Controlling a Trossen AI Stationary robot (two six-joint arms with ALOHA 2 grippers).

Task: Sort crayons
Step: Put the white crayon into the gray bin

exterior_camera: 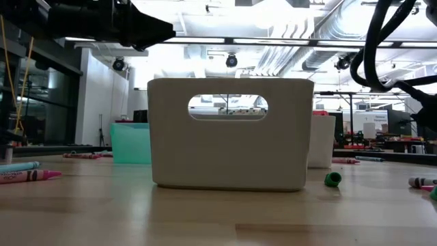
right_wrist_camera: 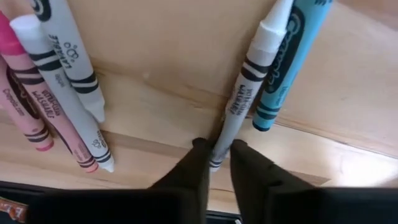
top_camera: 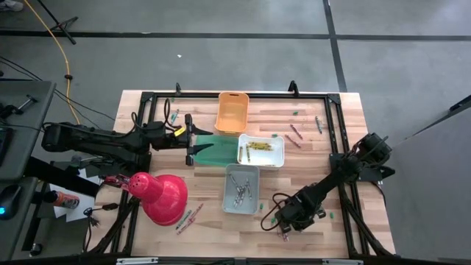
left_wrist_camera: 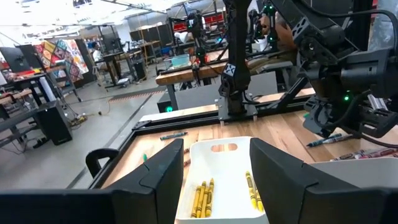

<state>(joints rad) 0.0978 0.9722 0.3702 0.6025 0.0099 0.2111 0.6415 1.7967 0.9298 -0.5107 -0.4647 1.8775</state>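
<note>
My right gripper is down at the table's near right, shut on a grey crayon. A blue crayon lies beside that one. Two more grey crayons and two pink ones lie a little way off. My left gripper hangs open and level, high above the green bin. A white bin holds yellow crayons. A grey bin holds grey crayons. The orange bin stands at the far side. My right gripper pinches the grey crayon's blunt end between its two fingertips. The fingers slant down from above, one on each side of the crayon. The crayon lies flat on the table and reaches away from the fingers, alongside the blue one.
A red cone-shaped lamp lies at the near left. Loose crayons lie near it and at the far right. A black frame runs round the tabletop. A green speck lies beside the grey bin.
</note>
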